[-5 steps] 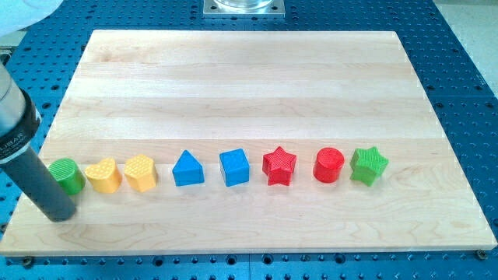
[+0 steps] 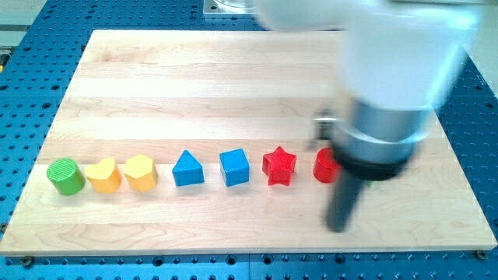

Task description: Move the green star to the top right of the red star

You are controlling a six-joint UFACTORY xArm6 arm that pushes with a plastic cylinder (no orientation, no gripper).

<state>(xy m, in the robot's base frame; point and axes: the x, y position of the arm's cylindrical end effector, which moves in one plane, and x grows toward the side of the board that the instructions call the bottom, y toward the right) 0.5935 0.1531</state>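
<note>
- The arm (image 2: 389, 70), blurred and bulky, fills the view's upper right and hides the board area just to the right of the red star (image 2: 279, 166).
- The wooden board (image 2: 233, 78) holds one row of blocks; it has no trays, bowls or boxes, so nothing sits inside anything.
- Left of the red star, going outward: blue cube (image 2: 234, 167), blue triangle (image 2: 187, 168), yellow hexagon (image 2: 140, 172), yellow heart (image 2: 103, 175), green cylinder (image 2: 65, 176).
- Right of the red star, the red cylinder (image 2: 324, 166) shows only partly behind the rod.
- The green star, the block to be moved, shows only as a small green sliver; the rest is hidden behind the arm, beyond the red cylinder from the red star.
- My tip (image 2: 338, 229) is a bare rod with nothing to spread or pinch; it sits below and to the right of the red star, just below the red cylinder, touching no block that I can see.
- To do this step well, I judge the tip should get under the green star and push it up the board, keeping clear of the red cylinder, then nudge it toward the spot up and right of the red star.
</note>
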